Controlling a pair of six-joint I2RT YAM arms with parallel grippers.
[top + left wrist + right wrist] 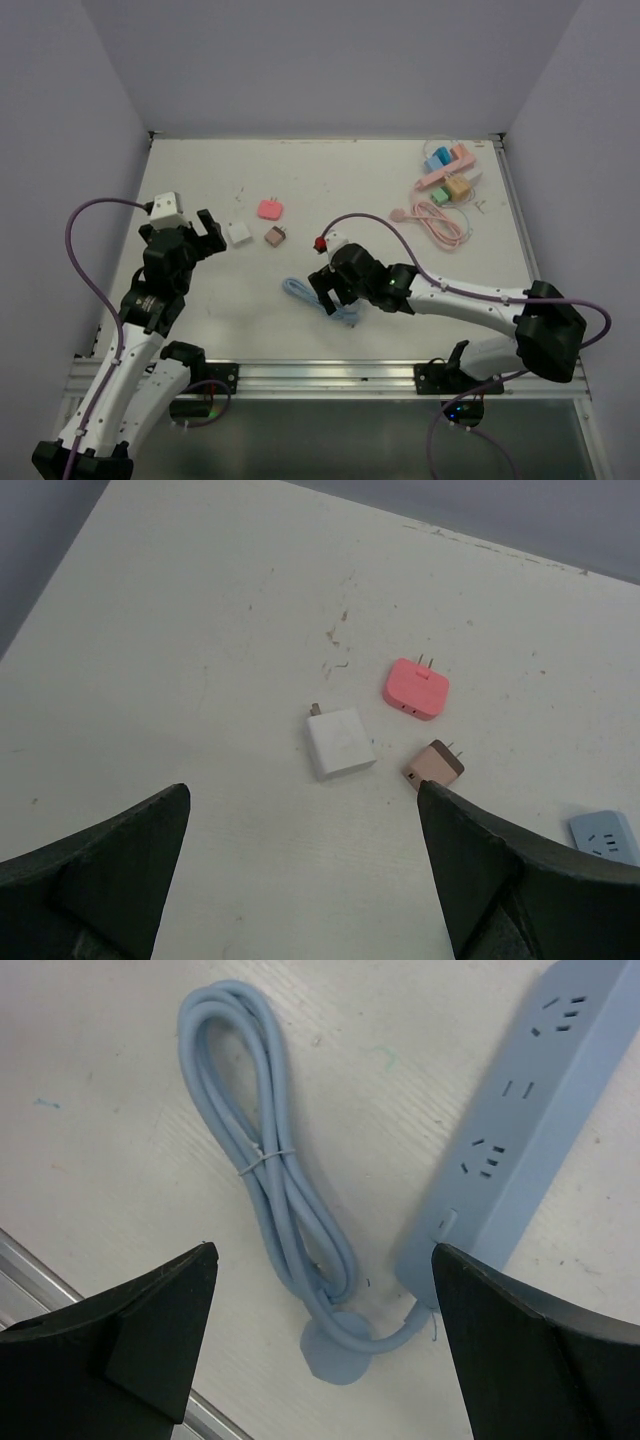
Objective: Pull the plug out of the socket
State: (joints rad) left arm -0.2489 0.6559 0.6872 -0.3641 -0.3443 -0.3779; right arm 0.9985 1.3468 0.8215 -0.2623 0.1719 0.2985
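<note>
Two sets of jaws stand apart and empty over the table [350, 180]. The right gripper [325, 1252] hangs above the blue strip [530, 1130] and its coiled cord [270, 1150]. The left gripper [302, 792] is near the white plug [340, 742], pink plug [416, 688] and brown plug [433, 764], all lying loose off the strip.

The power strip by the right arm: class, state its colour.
Light blue; the power strip shows best in the right wrist view.
</note>
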